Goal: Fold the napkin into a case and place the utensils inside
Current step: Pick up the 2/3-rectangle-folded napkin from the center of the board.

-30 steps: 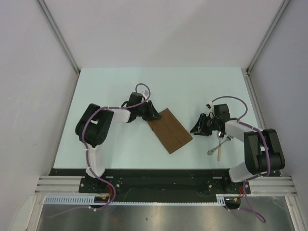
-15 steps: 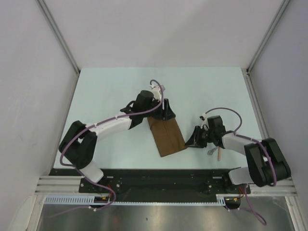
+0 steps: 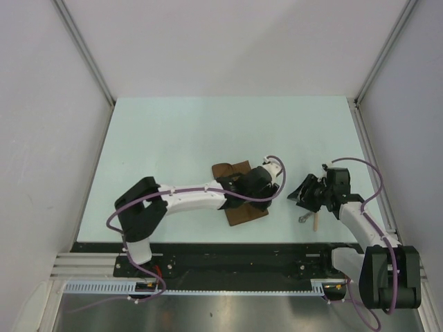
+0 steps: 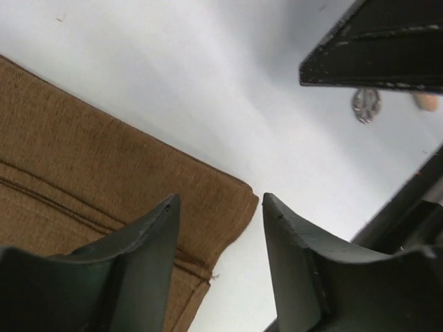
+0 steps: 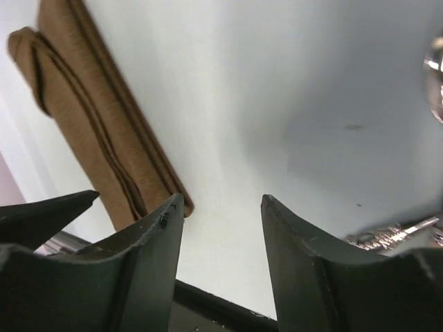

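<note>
The folded dark-brown napkin (image 3: 243, 213) lies mid-table, its middle hidden under my left arm. In the left wrist view its corner (image 4: 104, 166) sits just below my left gripper (image 4: 218, 200), which is open with nothing between the fingers. From above, that left gripper (image 3: 274, 188) hovers over the napkin's right edge. My right gripper (image 3: 300, 194) is just to its right, open and empty, and in its own view (image 5: 221, 200) it faces the napkin strip (image 5: 90, 117). The utensils (image 3: 310, 216) lie below the right gripper. The fork (image 5: 387, 235) and spoon bowl (image 5: 436, 76) show at the view's right edge.
The pale table (image 3: 173, 138) is walled by white panels on the left, back and right. A black rail (image 3: 228, 257) runs along the near edge between the arm bases. The two grippers stand very close together, tip to tip.
My left arm swung from the napkin's far end to its right side and its jaws opened. The napkin shifted and its far end looks folded over. My right gripper moved slightly right and opened.
</note>
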Motion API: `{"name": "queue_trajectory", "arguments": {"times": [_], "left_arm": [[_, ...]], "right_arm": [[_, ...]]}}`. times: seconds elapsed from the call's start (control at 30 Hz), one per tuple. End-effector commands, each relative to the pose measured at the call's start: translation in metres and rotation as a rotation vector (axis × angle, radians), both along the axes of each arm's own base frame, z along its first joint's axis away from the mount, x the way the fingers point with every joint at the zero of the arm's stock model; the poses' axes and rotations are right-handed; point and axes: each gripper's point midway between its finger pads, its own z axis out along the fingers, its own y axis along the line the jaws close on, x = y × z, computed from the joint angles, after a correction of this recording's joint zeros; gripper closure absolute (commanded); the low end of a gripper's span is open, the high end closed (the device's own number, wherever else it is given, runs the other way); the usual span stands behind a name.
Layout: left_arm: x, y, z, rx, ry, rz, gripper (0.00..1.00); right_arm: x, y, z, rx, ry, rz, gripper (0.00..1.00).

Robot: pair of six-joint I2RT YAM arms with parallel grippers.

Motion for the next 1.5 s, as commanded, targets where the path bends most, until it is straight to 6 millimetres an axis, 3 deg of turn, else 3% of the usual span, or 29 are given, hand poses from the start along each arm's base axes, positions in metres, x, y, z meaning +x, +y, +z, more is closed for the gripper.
{"name": "queue_trajectory", "arguments": {"times": [0.0,0.07,0.1,0.17,0.3,0.5,0.73,0.9,1.1,1.47], "left_arm": [[0.017,-0.002,-0.005,0.126,-0.046,0.108,0.46],[0.017,-0.01,-0.003,0.139,-0.034,0.134,0.5],[0.012,-0.013,-0.013,0.161,-0.021,0.136,0.51],[0.01,-0.018,-0.007,0.177,-0.025,0.166,0.52],[-0.001,-0.019,-0.013,0.23,0.034,0.254,0.43],[-0.012,-0.013,-0.027,0.291,0.097,0.372,0.42],[-0.016,-0.019,-0.014,0.253,0.047,0.449,0.41],[-0.021,-0.021,-0.035,0.27,0.08,0.468,0.42],[-0.014,-0.021,-0.044,0.296,0.052,0.492,0.46],[-0.011,-0.021,-0.069,0.35,0.044,0.493,0.56]], "right_arm": [[0.004,-0.012,0.001,-0.021,0.046,-0.088,0.45],[0.004,-0.015,0.001,-0.034,0.045,-0.096,0.43],[0.006,-0.017,0.004,-0.039,0.03,-0.098,0.43],[0.008,-0.023,0.005,-0.042,0.022,-0.12,0.42],[0.012,-0.023,0.012,-0.047,-0.002,-0.097,0.35],[0.02,-0.02,0.02,-0.038,-0.032,-0.07,0.33],[0.018,-0.019,0.019,-0.038,-0.031,-0.053,0.32],[0.014,-0.019,0.015,-0.039,-0.018,-0.048,0.32],[0.019,-0.017,0.025,-0.017,-0.078,-0.071,0.29],[0.017,-0.014,0.012,-0.01,-0.043,-0.036,0.3]]}}
